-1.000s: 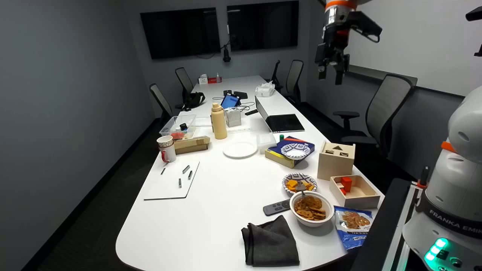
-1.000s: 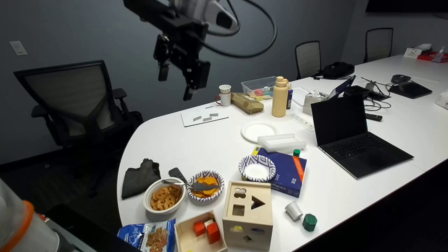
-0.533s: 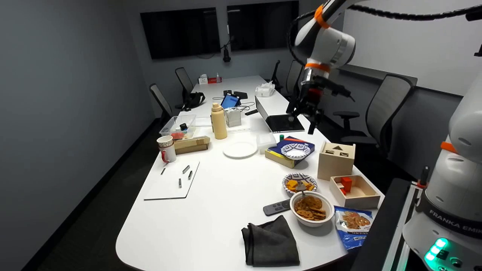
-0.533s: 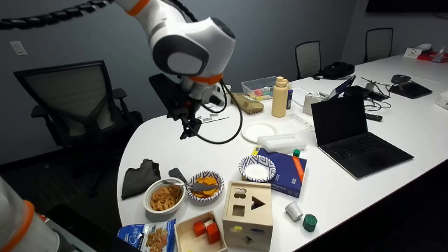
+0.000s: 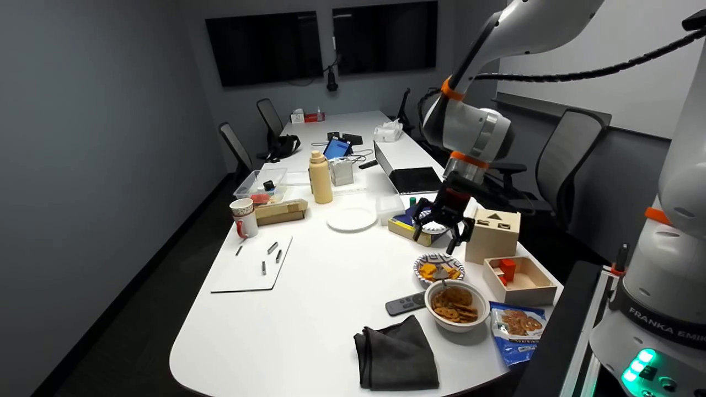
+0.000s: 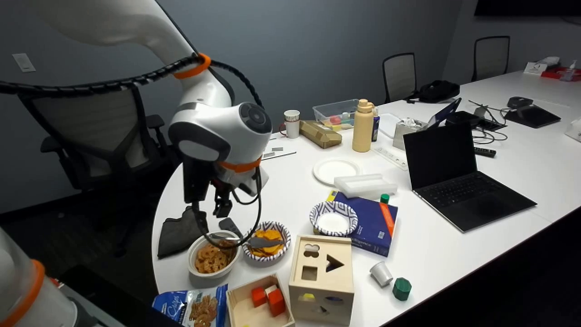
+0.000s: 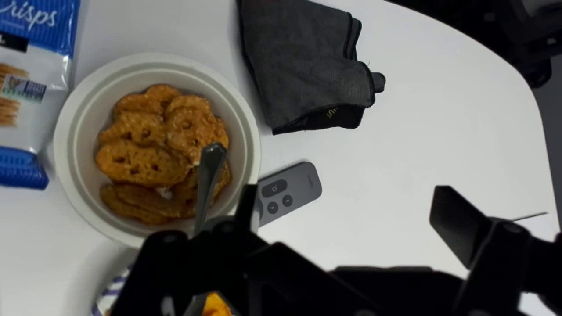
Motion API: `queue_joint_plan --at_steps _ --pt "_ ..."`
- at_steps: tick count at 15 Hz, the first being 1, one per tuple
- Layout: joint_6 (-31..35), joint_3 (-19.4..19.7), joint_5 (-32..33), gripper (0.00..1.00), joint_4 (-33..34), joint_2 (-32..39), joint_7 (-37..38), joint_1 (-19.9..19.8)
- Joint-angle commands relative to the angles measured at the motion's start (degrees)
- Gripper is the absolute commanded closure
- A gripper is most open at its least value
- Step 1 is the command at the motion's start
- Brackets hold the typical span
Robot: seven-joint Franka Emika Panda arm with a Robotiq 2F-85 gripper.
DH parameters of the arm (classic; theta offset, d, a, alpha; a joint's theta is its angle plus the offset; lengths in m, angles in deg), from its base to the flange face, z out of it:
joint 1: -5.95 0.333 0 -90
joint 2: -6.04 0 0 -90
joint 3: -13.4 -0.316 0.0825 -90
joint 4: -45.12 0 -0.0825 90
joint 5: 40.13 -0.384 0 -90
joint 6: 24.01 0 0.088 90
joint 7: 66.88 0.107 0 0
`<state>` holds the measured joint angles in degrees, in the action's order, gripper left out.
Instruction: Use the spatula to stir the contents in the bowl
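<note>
The round white bowl [image 5: 453, 326] holds the contents, a heap of orange-brown crisps [image 5: 455, 307]; both bowl [image 6: 213, 275] and crisps [image 6: 211, 260] also show in the other views, the bowl [image 7: 66, 140] at upper left in the wrist view. The spatula [image 6: 265, 243] rests across two bowls: its metal handle [image 7: 210, 171] lies over the white bowl, its dark blade over the patterned bowl of orange chips. My gripper [image 5: 434, 241] is open and empty, above the table near the bowls. In the wrist view its fingers [image 7: 344, 206] stand wide apart, the left one hiding part of the spatula.
A patterned bowl of orange chips [image 6: 287, 247] touches the white bowl's side. A grey remote [image 7: 294, 188], dark cloth [image 7: 307, 66] and blue snack bag [image 5: 515, 331] lie around it. A wooden tray [image 6: 240, 309] with red blocks and a wooden shape box [image 6: 321, 272] stand close by.
The arm has come down from high above the table, and my gripper is now low and closer to the bowls. The fingers stay apart. The table objects have not moved.
</note>
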<state>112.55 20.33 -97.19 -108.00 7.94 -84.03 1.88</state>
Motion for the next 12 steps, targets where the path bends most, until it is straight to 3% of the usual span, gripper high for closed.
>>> queue_joint_plan --at_steps 1,6,12 --pt "5.3 -1.55 -14.86 0.0 -6.26 -1.09 -4.41 -0.21" --pt "3.73 -0.59 -30.38 0.0 -5.15 5.38 -14.28 -1.57" --pt "3.36 0.78 -34.52 0.0 -4.84 10.16 -18.03 -2.38"
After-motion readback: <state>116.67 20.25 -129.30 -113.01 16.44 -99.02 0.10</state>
